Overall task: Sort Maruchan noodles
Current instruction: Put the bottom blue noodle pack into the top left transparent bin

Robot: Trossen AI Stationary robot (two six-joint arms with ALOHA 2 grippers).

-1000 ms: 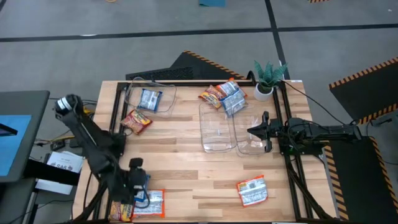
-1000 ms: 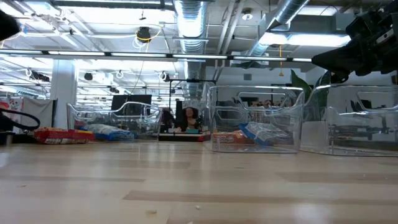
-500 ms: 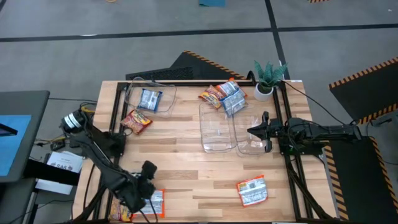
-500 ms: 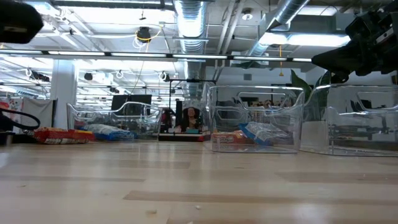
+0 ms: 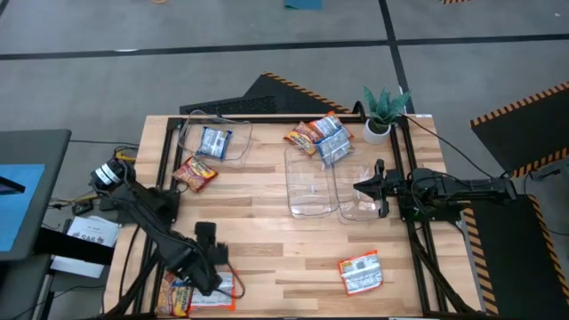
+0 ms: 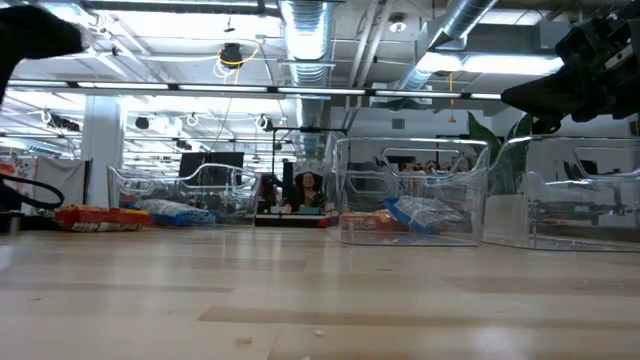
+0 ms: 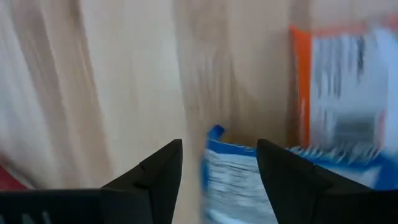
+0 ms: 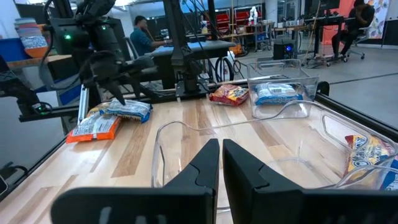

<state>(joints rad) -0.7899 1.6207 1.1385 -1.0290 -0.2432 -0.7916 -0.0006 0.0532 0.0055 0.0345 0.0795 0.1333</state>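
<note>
**Left claw low over the near-left packets**

While the right gripper (image 5: 369,188) hangs over the right-hand clear bin (image 5: 358,208) with its fingers pressed together, the left gripper (image 5: 219,283) sits low at the near-left corner of the table (image 5: 267,240), its fingers (image 7: 155,177) spread and a blue-and-white packet (image 7: 233,186) lying between them on the wood.

Room to move: the middle of the table is bare wood from the near edge up to the bins. The near-left corner is crowded, with packets lying close to the table's near edge and the black frame rail. Two clear bins stand side by side right of centre, the centre bin (image 5: 309,184) touching or just beside the right-hand one. A third clear bin (image 5: 218,136) stands at the far left. A potted plant (image 5: 383,111) stands at the far-right corner.

The noodles are flat, crinkly packets. Counted from above: one blue packet (image 5: 214,140) in the far-left bin; one red-and-yellow packet (image 5: 195,172) just near of that bin; a far pile (image 5: 320,136) behind the centre bin, where I cannot tell the number; one orange-and-white packet (image 5: 361,272) alone at the near right; and at the near left an orange-and-white packet (image 5: 220,286) beside a red-and-yellow one (image 5: 176,296), partly hidden by the left arm.
</note>
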